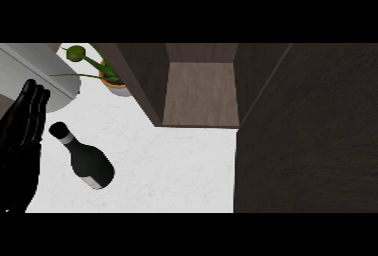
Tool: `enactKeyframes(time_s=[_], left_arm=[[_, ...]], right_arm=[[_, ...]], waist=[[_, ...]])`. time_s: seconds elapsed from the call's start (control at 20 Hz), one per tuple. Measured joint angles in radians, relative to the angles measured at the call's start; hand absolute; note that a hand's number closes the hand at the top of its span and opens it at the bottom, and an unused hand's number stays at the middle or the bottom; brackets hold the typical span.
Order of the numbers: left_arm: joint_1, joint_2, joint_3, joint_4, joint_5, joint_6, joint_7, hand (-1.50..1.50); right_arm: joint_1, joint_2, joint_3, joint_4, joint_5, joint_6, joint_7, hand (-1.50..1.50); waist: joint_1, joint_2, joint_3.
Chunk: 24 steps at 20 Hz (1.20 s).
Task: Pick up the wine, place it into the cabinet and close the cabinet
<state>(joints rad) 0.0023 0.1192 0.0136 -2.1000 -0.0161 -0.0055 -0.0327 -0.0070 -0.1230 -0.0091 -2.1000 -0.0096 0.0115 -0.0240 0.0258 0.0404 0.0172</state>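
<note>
Wine bottle (88, 162) sits on the white counter (173, 165) at 8 o'clock, neck toward 11, base toward 5 — nothing touches it. Left hand (18, 150) is at 9 o'clock along the view's left edge, fingers straight and pressed together, just beside the bottle's cap but apart. Cabinet (201, 95) at 12 stands open; its dark door (310, 140) fills the 3 o'clock side. Open counter btwn bottle and cabinet mouth. Potted plant (107, 75) and grey cylinder (33, 70) at 10 to 11 — plant near the cabinet's left wall.
</note>
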Motion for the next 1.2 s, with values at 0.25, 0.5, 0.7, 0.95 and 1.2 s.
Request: enactKeyframes(time_s=[0.25, 0.5, 0.7, 0.95, 1.2], left_arm=[[-0.039, 0.063, -0.027, 0.069, 0.227, -0.208, 0.026, -1.5], [-0.022, 0.115, -0.128, 0.145, 0.512, -0.435, 0.129, -1.5], [-0.029, 0.226, -0.103, 0.197, 0.773, -0.566, 0.229, -1.5], [-0.099, 0.418, -0.025, 0.277, 1.134, -0.652, 0.362, -1.5], [-0.187, 0.616, 0.036, 0.384, 1.462, -0.686, 0.497, -1.5]], right_arm=[[0.04, 0.019, 0.029, -0.009, 0.001, 0.003, -0.002, -1.5], [0.059, 0.04, 0.099, -0.025, -0.065, 0.048, 0.048, -1.5], [0.098, 0.047, 0.142, -0.08, -0.099, 0.063, 0.103, -1.5], [0.145, 0.048, 0.197, -0.179, -0.096, 0.053, 0.194, -1.5], [0.164, 0.051, 0.249, -0.338, -0.086, 0.01, 0.339, -1.5]], waist=[[-0.046, -0.023, -0.015], [-0.072, -0.024, -0.02], [-0.075, -0.031, -0.02], [-0.068, -0.036, -0.018], [-0.057, -0.041, -0.018]])
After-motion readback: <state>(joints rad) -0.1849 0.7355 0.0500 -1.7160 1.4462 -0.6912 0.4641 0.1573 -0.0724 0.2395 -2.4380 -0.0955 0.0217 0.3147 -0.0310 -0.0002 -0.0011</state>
